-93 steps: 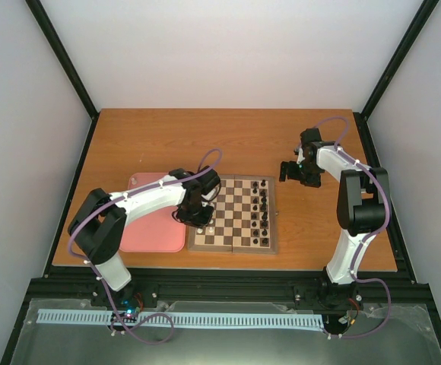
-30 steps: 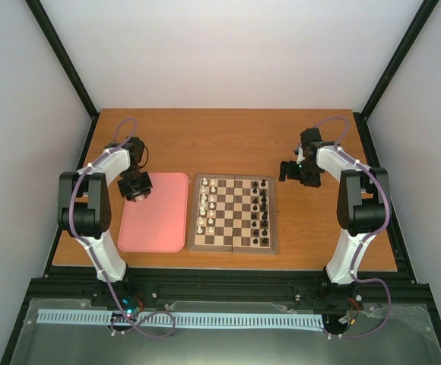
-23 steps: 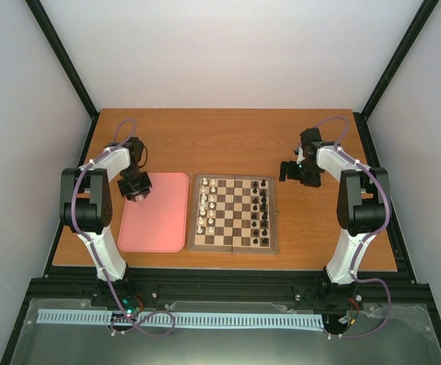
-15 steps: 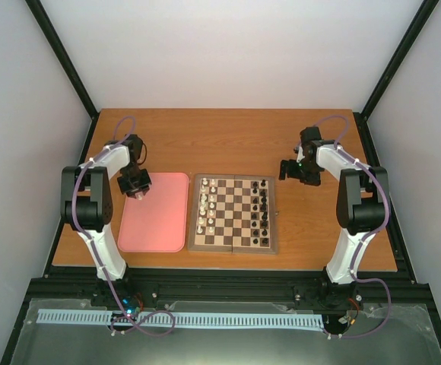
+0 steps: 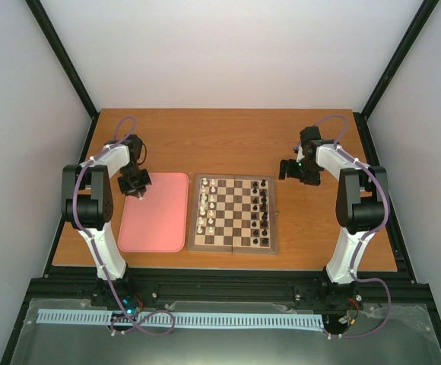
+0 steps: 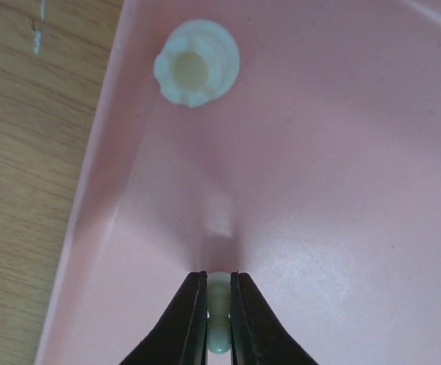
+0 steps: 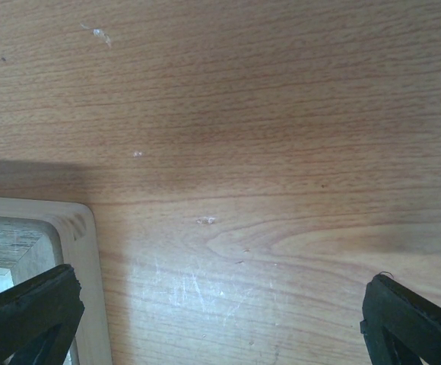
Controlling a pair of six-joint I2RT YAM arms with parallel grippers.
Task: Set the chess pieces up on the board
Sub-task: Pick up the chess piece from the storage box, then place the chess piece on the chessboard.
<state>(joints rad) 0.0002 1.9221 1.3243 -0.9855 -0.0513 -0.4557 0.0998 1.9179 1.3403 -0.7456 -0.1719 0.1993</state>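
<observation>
Left wrist view is showing the left gripper point(image 6: 217, 283) pinching a tiny round-headed cream pawn point(image 6: 218, 304), its black tapered jaws nearly shut, over the smooth pink tray point(image 6: 334, 190). At 12 o'clock from it, a cream rook point(image 6: 196, 62) with a notched crown is standing by the tray's rounded rim, near the grained wooden table point(image 6: 23, 190). Overhead, the checkered wooden chessboard point(image 5: 233, 248) is lying at the tray's 3 o'clock, with cream pieces point(image 5: 205, 205) lining its left files and black pieces point(image 5: 264, 205) its right. The right gripper point(image 7: 220, 304) is hovering wide open and empty beyond the board's 1 o'clock corner.
</observation>
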